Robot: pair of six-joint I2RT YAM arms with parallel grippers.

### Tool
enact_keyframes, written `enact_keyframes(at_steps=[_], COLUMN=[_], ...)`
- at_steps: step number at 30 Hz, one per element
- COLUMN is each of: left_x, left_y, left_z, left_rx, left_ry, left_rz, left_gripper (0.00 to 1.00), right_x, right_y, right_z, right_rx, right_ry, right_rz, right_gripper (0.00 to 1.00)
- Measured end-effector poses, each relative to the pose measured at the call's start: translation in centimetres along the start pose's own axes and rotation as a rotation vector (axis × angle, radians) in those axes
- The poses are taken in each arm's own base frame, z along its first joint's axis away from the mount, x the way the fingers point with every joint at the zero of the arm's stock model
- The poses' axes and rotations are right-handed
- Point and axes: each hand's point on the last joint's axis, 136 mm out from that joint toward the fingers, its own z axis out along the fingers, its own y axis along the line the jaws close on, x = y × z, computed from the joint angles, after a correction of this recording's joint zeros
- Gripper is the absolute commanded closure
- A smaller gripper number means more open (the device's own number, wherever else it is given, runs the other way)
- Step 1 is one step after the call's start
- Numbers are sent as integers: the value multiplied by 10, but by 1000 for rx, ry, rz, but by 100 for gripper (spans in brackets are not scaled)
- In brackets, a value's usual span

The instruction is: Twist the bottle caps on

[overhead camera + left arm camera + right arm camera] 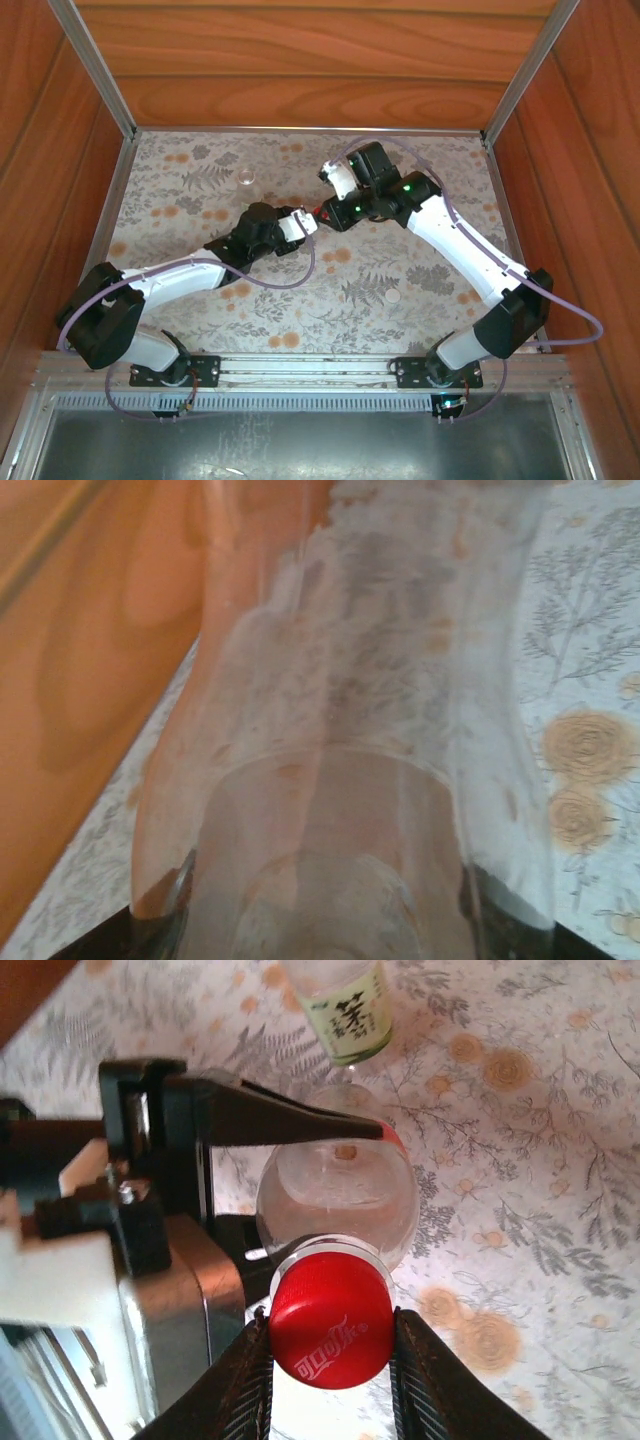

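Nearest the arm bases, the white cap (pixel 394 296) is lying by itself on the flowered table (pixel 335 318), well apart from both arms. At mid-table the right gripper (pixel 332 1326) is clenching the red cap (pixel 332 1332) between its fingers, and the cap is sitting on the neck of a clear bottle (pixel 335 1195). The left gripper (pixel 300 222) is grasping that bottle by its body. Farther back, the green-labelled bottle (pixel 348 1010) is standing on the table.

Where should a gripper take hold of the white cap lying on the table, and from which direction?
Grip the white cap across its round side wall, coming straight down from above. It appears to lie flat and low on the table, so probably only a top-down pinch reaches both sides.
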Motion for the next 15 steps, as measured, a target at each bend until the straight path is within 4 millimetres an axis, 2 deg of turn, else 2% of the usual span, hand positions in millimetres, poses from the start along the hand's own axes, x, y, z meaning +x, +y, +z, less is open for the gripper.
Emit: enact_keyframes(at_steps=[5,8,11,15], left_x=[0,-1,-1,-1], left_y=[10,12,14,10], left_z=[0,-1,-1,0], left_rx=[-46,-59,-67,-18], left_ry=[14,14,14,-9], left_rz=[26,31,28,-2], left_gripper=[49,49,49,49], right_x=[-5,-8,-10,-18], right_y=[-3,-5,-8,-6], right_z=[-2,-3,-6,-10], right_rx=[11,12,-6,-57], right_ry=[-11,-3,-9,-54], right_rz=[301,413,490,447], right_gripper=[70,62,43,36])
